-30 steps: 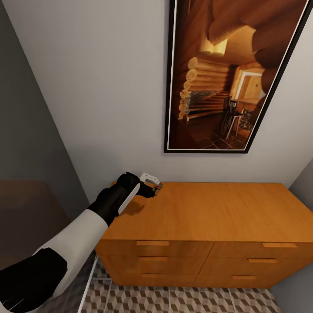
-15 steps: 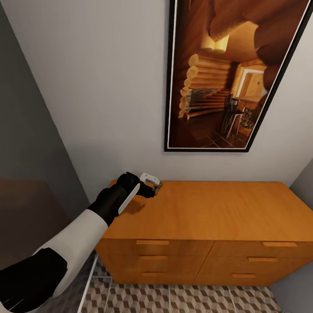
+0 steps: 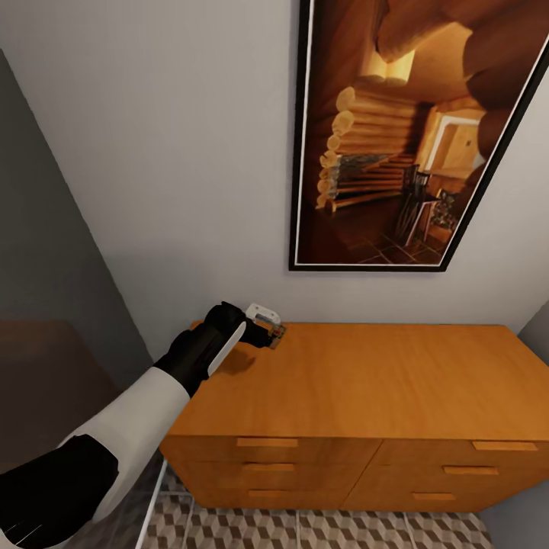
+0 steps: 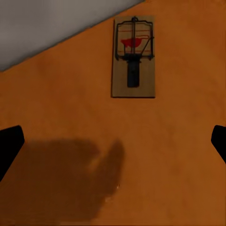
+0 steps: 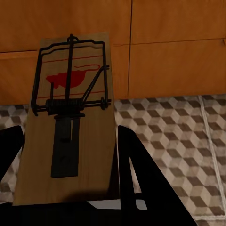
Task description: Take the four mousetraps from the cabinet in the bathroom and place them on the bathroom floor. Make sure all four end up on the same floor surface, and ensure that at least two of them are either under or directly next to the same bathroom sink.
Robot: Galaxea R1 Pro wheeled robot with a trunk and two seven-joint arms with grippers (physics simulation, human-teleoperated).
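- While my left gripper hovers over the back-left corner of the cabinet, its jaws stand wide apart; in the left wrist view only two dark fingertips show at opposite edges, with nothing between them.
- Cabinet: smooth orange-brown wood with a flat top, plain drawer fronts and slim bar handles; its lowest drawers are fully in view in the head view.
- Mousetrap on cabinet top: a flat tan wooden rectangle with a black wire spring frame, a dark central bar and a red mark. It lies flat near the rear edge, at 12 o'clock from my left fingertips and apart from them. In the head view my gripper partly hides it.
- Held mousetrap: same tan board, black wire and red mouse-shaped print, clamped by my right gripper; the dark fingers are at its two sides.
- Bathroom floor: square tiles with a brown, beige and white cube pattern and pale grout, below the drawer fronts.
- Framed picture: black frame, log interior in warm browns; its top and right are cut off, at 12 o'clock above the cabinet.
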